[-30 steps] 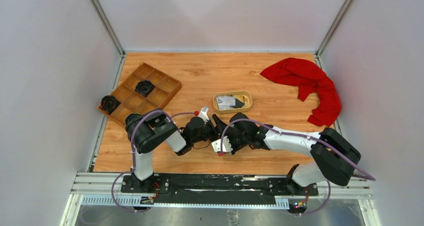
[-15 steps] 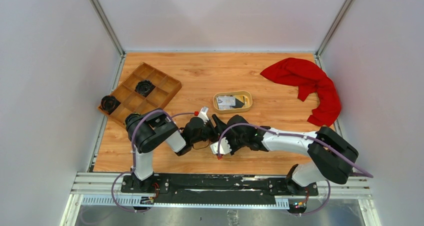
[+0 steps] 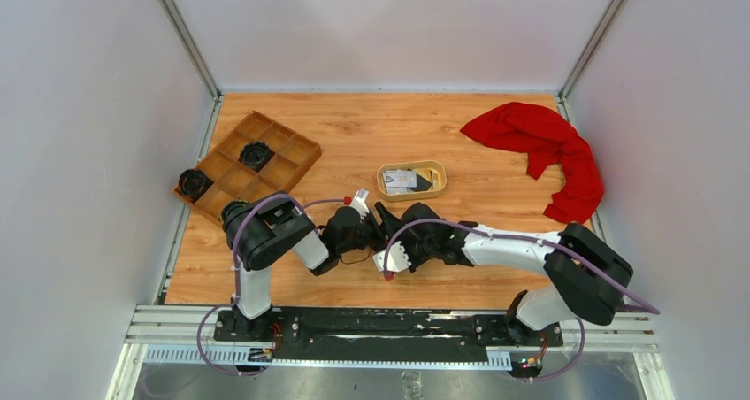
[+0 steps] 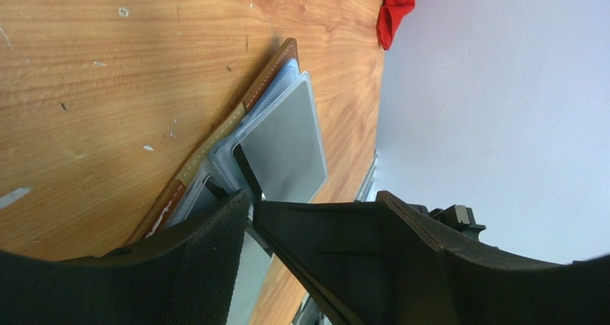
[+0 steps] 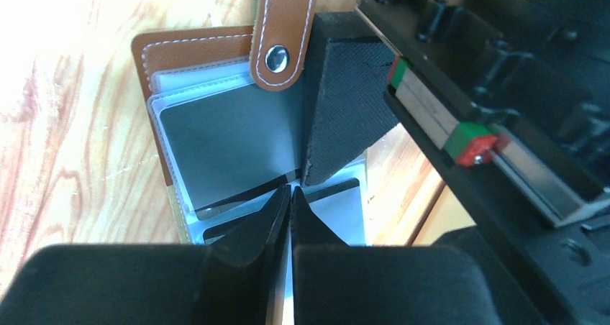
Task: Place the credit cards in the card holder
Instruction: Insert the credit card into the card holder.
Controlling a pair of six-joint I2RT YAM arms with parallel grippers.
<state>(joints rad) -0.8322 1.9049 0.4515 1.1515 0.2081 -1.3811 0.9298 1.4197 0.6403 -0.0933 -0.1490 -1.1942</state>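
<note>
The brown card holder (image 5: 194,48) lies open on the table under both grippers, its grey pockets (image 5: 223,142) up and its snap strap (image 5: 280,30) at the far edge. It also shows in the left wrist view (image 4: 270,80). In the top view the arms hide it. My right gripper (image 5: 290,194) is shut on a thin pale card seen edge-on, its tips at a pocket's dark-edged mouth. My left gripper (image 4: 252,204) is part open at the holder's edge. More credit cards, a whitish one (image 3: 401,180) and a black one (image 3: 424,184), lie in the oval tan dish (image 3: 440,172).
A wooden compartment tray (image 3: 232,180) stands at the back left with a black round part (image 3: 256,155) in one cell and another (image 3: 194,183) at its left corner. A red cloth (image 3: 539,139) lies at the back right. Grey walls close the table's sides.
The right gripper has crept slightly toward the back of the table. The left arm and the holder have stayed put.
</note>
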